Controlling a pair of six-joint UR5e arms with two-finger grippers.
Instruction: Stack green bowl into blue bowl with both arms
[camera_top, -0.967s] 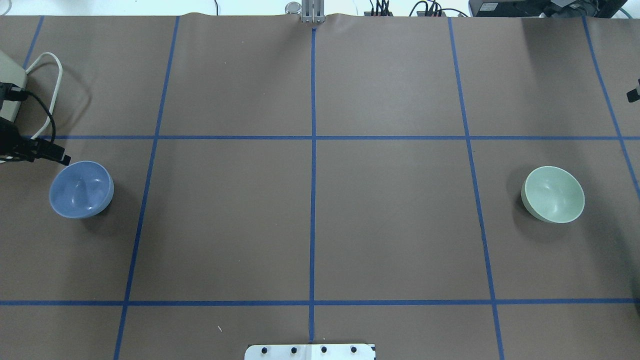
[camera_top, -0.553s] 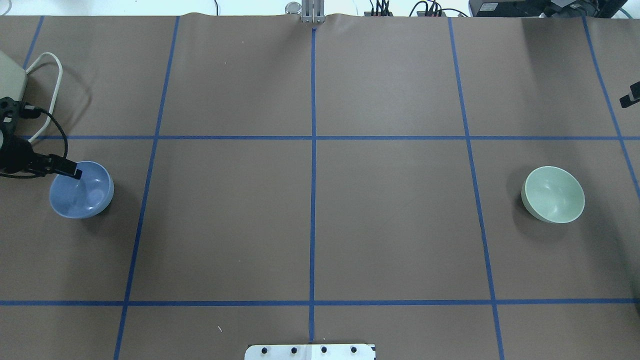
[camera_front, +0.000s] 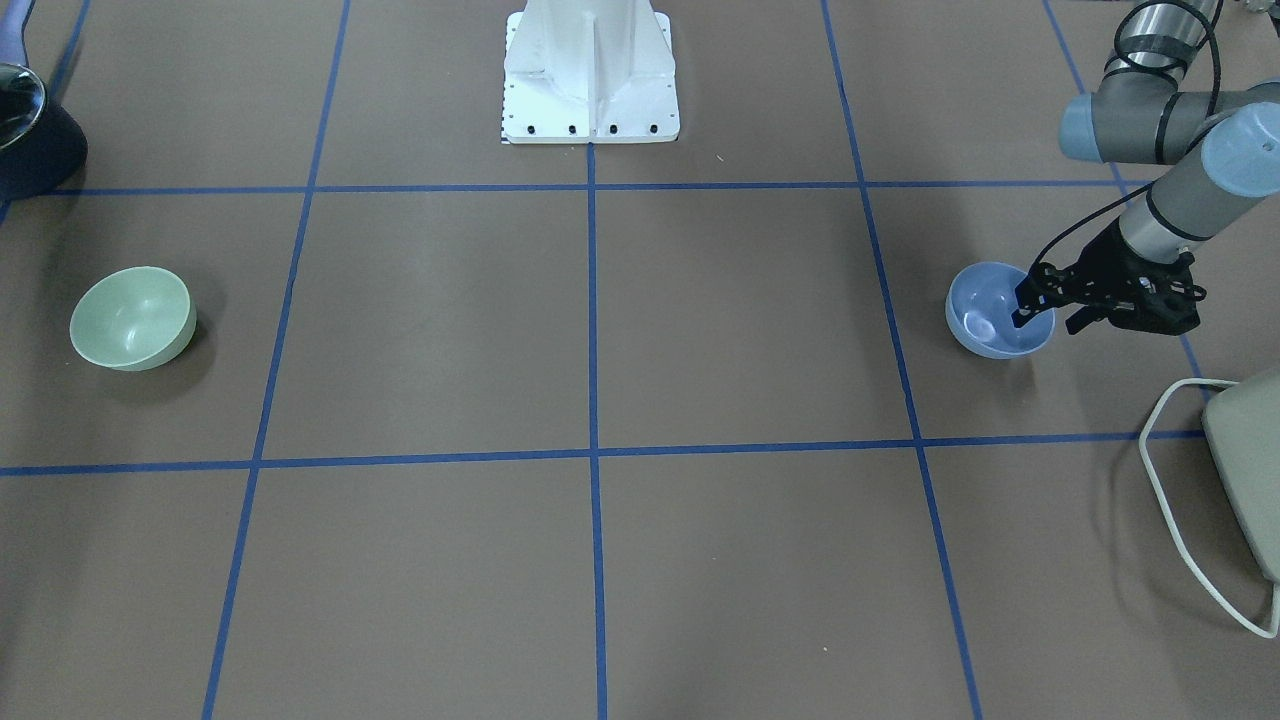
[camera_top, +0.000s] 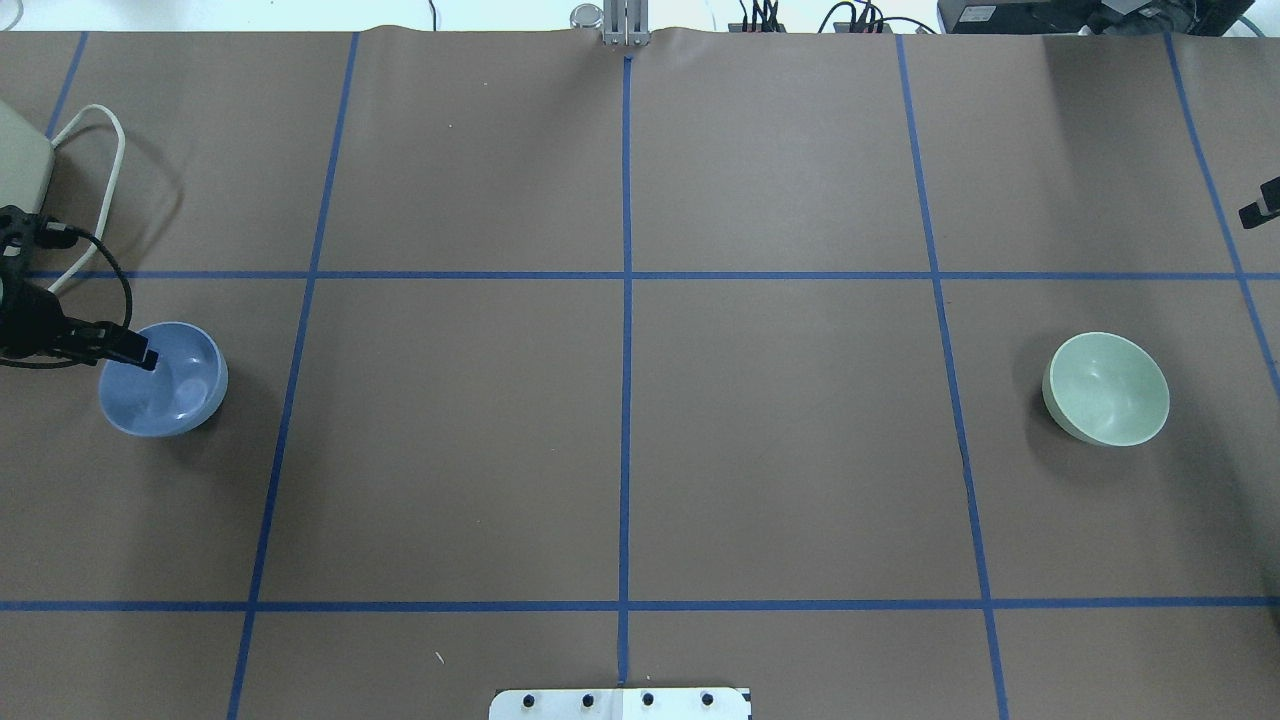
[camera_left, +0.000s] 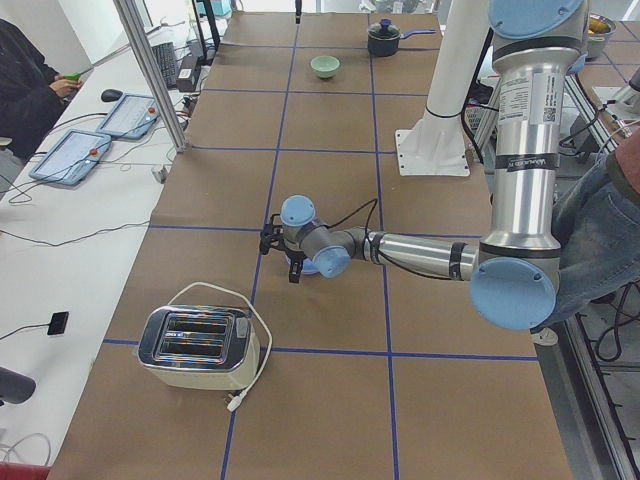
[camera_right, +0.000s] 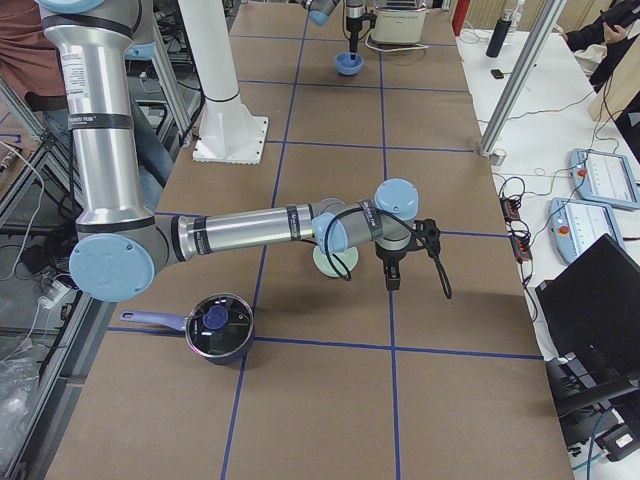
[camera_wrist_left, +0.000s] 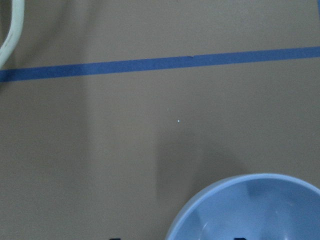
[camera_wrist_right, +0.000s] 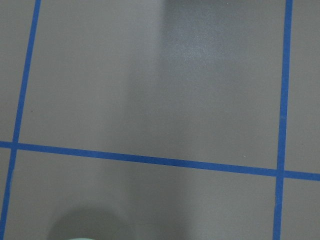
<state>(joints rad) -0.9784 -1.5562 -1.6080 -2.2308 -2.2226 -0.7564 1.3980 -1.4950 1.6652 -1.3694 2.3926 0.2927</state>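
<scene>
The blue bowl (camera_top: 170, 388) stands upright at the table's left side and also shows in the front view (camera_front: 985, 322) and in the left wrist view (camera_wrist_left: 250, 210). My left gripper (camera_front: 1050, 315) is open and straddles the bowl's rim, with one finger inside and one outside. The green bowl (camera_top: 1105, 388) stands upright at the right side, also in the front view (camera_front: 130, 318). My right gripper (camera_right: 390, 272) hangs high above the table, well away from the green bowl (camera_right: 330, 264). Only a black sliver of it (camera_top: 1258, 210) shows overhead, so I cannot tell its state.
A toaster (camera_left: 195, 345) with a white cord lies beyond the blue bowl at the left end. A dark pot (camera_right: 215, 325) sits near the green bowl at the right end. The white pedestal (camera_front: 590, 70) stands at the robot's edge. People are at the table's long sides.
My left gripper has moved down and toward the blue bowl, and one finger now sits inside the rim. The right gripper's sliver has shifted slightly. Both bowls stayed put.
</scene>
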